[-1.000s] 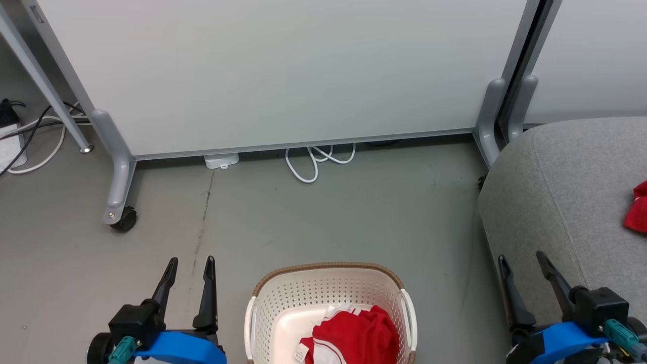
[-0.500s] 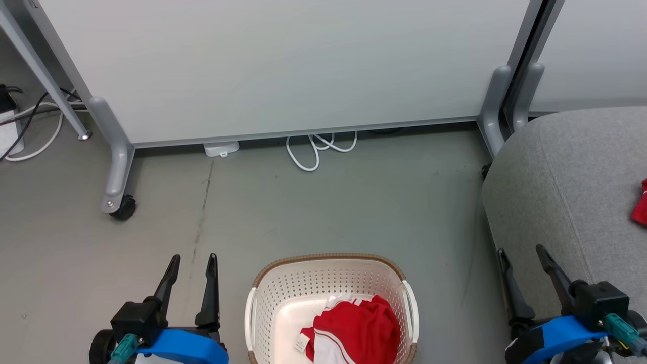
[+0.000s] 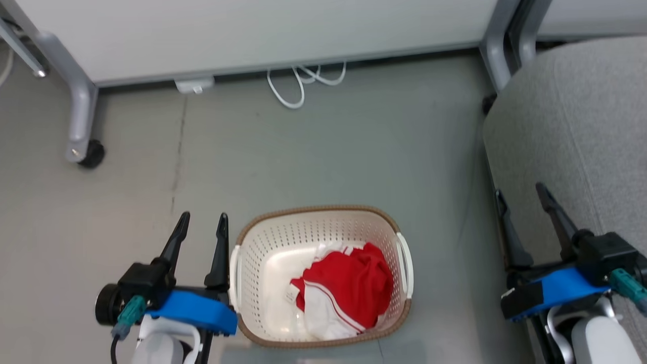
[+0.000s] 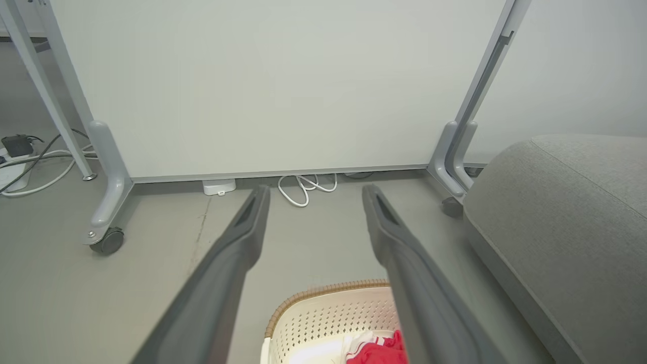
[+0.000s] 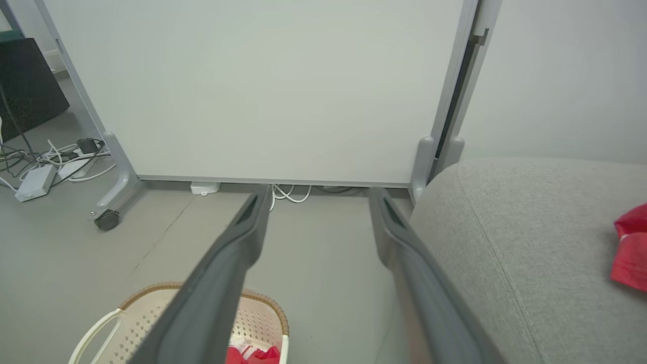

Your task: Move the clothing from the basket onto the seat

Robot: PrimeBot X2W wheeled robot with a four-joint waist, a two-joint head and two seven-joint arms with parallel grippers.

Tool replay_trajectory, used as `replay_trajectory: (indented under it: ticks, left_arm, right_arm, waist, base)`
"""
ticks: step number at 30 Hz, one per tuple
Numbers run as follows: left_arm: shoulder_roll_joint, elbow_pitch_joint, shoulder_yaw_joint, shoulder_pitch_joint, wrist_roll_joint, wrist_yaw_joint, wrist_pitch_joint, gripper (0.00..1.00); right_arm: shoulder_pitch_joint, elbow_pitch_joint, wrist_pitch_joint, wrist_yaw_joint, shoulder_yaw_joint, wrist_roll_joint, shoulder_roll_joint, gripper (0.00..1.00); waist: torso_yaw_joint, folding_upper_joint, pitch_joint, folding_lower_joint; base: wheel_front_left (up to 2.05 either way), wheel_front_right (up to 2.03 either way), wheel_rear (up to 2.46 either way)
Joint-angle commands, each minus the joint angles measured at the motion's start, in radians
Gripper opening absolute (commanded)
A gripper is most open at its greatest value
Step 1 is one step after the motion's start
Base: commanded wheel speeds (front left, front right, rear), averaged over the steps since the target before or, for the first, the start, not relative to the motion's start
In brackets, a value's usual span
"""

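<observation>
Red clothing point(image 3: 349, 288) lies in the basket point(image 3: 323, 209), heaped toward its right wall. The left gripper point(image 3: 204, 216), spread and empty, just left of the basket, looks nearer. The right gripper point(image 3: 520, 189), also spread and empty, hangs well right of it.

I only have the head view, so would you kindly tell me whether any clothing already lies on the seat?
Observer: Yes, the right wrist view shows a red garment lying on the seat, near that view's right edge.
Operator: Thank you. Is there anything on the floor beyond the partition's wheeled leg, to the left?
Observer: Yes, a white box sits there among tangled cables.
</observation>
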Motion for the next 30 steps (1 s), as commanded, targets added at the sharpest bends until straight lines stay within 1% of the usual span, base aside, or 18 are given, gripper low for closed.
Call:
replay_trajectory:
  ticks: [1,8,13,23,30]
  left_arm:
    - [0.003,0.000,-0.003,-0.020,0.003,-0.001,-0.003,1.00]
    - [0.018,0.039,-0.053,-0.150,0.005,-0.001,-0.003,1.00]
    - [0.025,0.105,-0.122,-0.244,-0.002,-0.001,-0.003,1.00]
    - [0.041,0.305,-0.304,-0.427,-0.039,-0.001,-0.003,1.00]
    - [0.033,0.445,-0.408,-0.522,-0.091,-0.001,-0.003,1.00]
  right_arm:
    - [-0.016,-0.004,-0.003,0.000,0.002,-0.002,-0.005,1.00]
    - [-0.136,-0.041,-0.016,0.000,0.021,-0.009,-0.014,1.00]
    - [-0.205,-0.056,-0.028,0.000,0.042,-0.008,-0.016,1.00]
    - [-0.283,-0.072,-0.059,0.000,0.071,-0.004,-0.003,1.00]
    - [-0.305,-0.076,-0.080,0.000,0.083,0.004,0.010,1.00]
  waist:
    - [-0.030,0.0000,0.079,-0.0002]
    - [-0.086,0.0000,0.269,-0.0002]
    - [-0.124,0.0000,0.374,-0.0002]
    - [-0.193,0.0000,0.515,-0.0002]
    - [-0.226,0.0000,0.590,-0.0002]
  base:
    - [0.00,0.00,0.00]
    - [0.00,0.00,0.00]
    - [0.00,0.00,0.00]
    - [0.00,0.00,0.00]
    - [0.00,0.00,0.00]
